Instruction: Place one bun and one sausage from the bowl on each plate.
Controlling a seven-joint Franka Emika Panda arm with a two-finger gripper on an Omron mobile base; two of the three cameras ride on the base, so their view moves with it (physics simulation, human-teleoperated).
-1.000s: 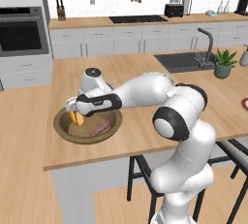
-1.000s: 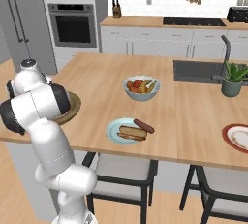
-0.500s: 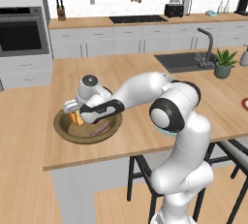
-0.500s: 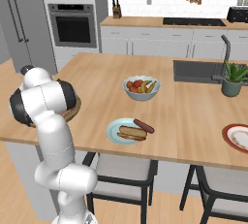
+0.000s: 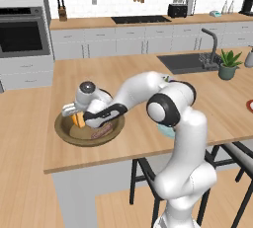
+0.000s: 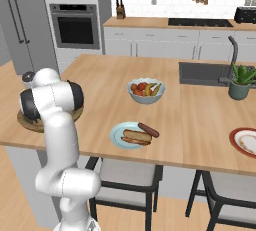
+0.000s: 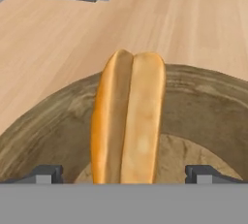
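Observation:
The yellow-orange bun leans against the inner wall of the brown wooden bowl. My gripper is open, a fingertip on either side of the bun and clear of it. From the left base view my gripper is down in the bowl at the bun, with a pinkish sausage lying beside it. The light blue plate holds a tan bun and a dark sausage. The red-rimmed plate sits at the right.
A pale blue fruit bowl stands mid-counter. A sink and a potted plant are at the far right. The wooden bowl lies close to the counter's left front corner. Stools stand under the front edge.
My hand has sunk lower into the wooden bowl, onto the yellow-orange bun. The bun and sausage in the bowl have stayed put.

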